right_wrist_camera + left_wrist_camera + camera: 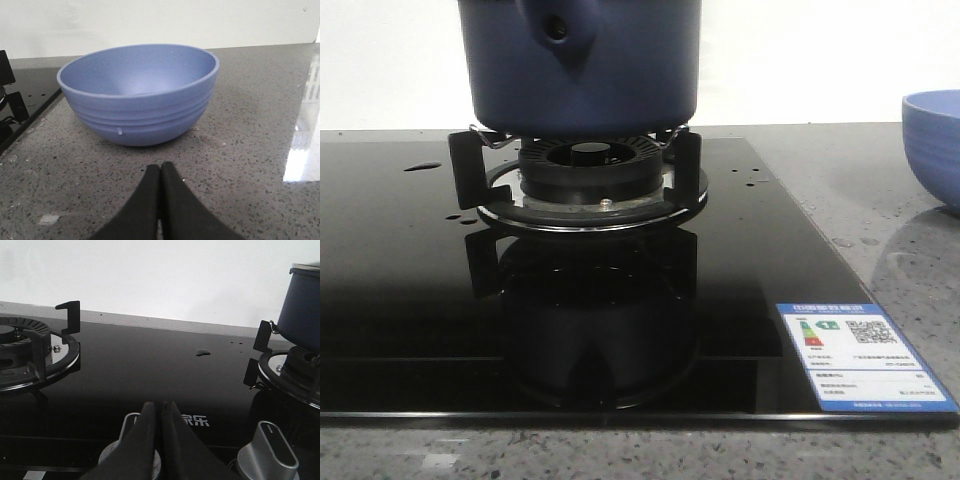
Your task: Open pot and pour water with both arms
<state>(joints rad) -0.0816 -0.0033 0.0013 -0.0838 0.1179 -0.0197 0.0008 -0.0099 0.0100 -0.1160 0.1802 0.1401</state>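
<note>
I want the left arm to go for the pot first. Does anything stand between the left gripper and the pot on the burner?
Nothing tall does. From the left gripper toward the pot lies flat black stove glass with a small water puddle. Only the burner's pot-support prong and a silver knob stand near that path.

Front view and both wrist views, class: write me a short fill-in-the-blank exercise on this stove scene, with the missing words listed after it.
1. The large matte navy-blue cylindrical pot stands on the black gas ____.
2. The light blue ribbed bowl rests on the grey speckled ____, beside the black glass hob.
3. The left gripper and the right gripper both have their fingers ____.
4. A small puddle of water lies on the hob, between its two ____.

Missing words: burner; countertop; shut; burners
</note>
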